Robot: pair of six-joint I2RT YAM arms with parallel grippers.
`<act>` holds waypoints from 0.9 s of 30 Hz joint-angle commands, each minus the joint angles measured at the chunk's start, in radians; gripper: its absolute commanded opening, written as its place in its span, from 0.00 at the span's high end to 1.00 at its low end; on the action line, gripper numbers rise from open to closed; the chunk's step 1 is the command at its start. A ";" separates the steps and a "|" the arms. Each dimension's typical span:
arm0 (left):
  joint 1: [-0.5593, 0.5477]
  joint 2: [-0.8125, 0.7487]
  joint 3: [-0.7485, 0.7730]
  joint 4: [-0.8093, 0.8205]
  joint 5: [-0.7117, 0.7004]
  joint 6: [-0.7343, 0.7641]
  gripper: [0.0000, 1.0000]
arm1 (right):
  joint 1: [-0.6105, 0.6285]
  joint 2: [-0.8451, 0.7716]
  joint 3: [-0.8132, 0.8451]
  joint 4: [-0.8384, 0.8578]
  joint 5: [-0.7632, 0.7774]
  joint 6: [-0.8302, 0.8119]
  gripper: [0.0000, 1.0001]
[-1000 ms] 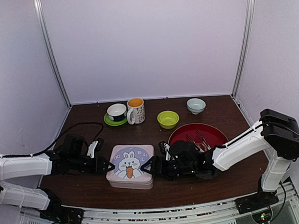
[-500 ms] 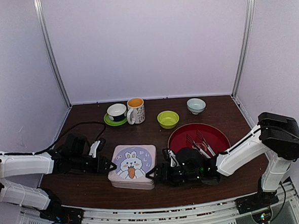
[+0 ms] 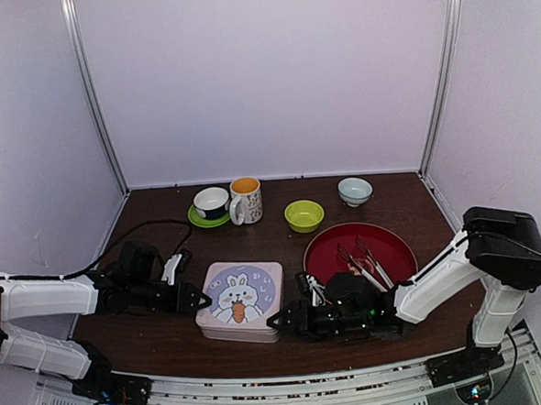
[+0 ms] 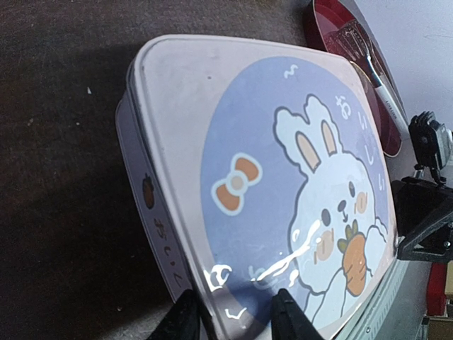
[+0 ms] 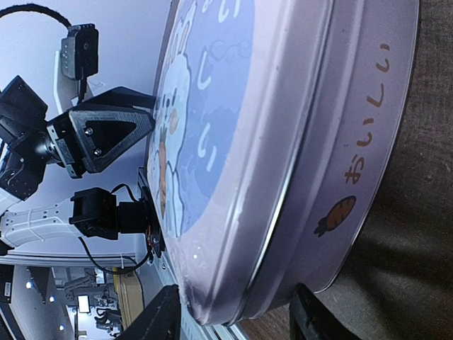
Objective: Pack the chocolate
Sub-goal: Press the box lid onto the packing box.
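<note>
While the pale lilac rounded-square metal tin (image 3: 241, 299) with a rabbit and carrot on its lid sits closed on the dark brown desk (image 3: 282, 248), both arms reach low toward it from opposite sides. The left gripper (image 3: 201, 301) is at the tin's left edge, rolled on its side — 1 finger (image 4: 287, 319) lies over the lid, the other (image 4: 184, 320) beside the wall below, and the 2 pinch narrowly on the lid's rim. The right gripper (image 3: 275, 320) is at the near right corner, its 2 fingers (image 5: 159, 315) straddling the tin's full height; whether they press on it I cannot tell. Near the tin, to its right and farther back, a round red plate (image 3: 333, 243) carries metal tongs (image 3: 368, 261). The chocolate shows in no view — whether it lies inside the shut tin cannot be told.
</note>
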State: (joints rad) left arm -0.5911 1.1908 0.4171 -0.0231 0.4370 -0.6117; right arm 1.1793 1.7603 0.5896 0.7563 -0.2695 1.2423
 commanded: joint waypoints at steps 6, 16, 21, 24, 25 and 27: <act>-0.026 0.025 0.011 0.015 0.015 0.011 0.64 | 0.006 0.065 -0.018 0.070 -0.003 -0.040 0.58; -0.029 0.045 0.009 0.021 0.011 0.011 0.64 | 0.002 0.128 -0.057 0.201 -0.005 0.023 0.63; -0.029 0.007 0.018 -0.004 -0.032 0.014 0.63 | -0.030 -0.005 -0.087 0.103 0.044 -0.038 0.46; -0.029 -0.003 0.027 -0.016 -0.040 0.016 0.63 | -0.058 -0.062 -0.071 0.013 0.045 -0.088 0.36; -0.029 -0.003 0.029 -0.020 -0.042 0.015 0.62 | -0.067 -0.073 -0.072 0.006 0.047 -0.095 0.34; -0.029 -0.006 0.031 -0.026 -0.048 0.014 0.61 | -0.088 -0.086 -0.074 0.004 0.040 -0.102 0.30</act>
State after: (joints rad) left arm -0.6109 1.1954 0.4252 -0.0170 0.4004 -0.6117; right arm 1.1248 1.7184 0.5117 0.8261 -0.2527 1.1973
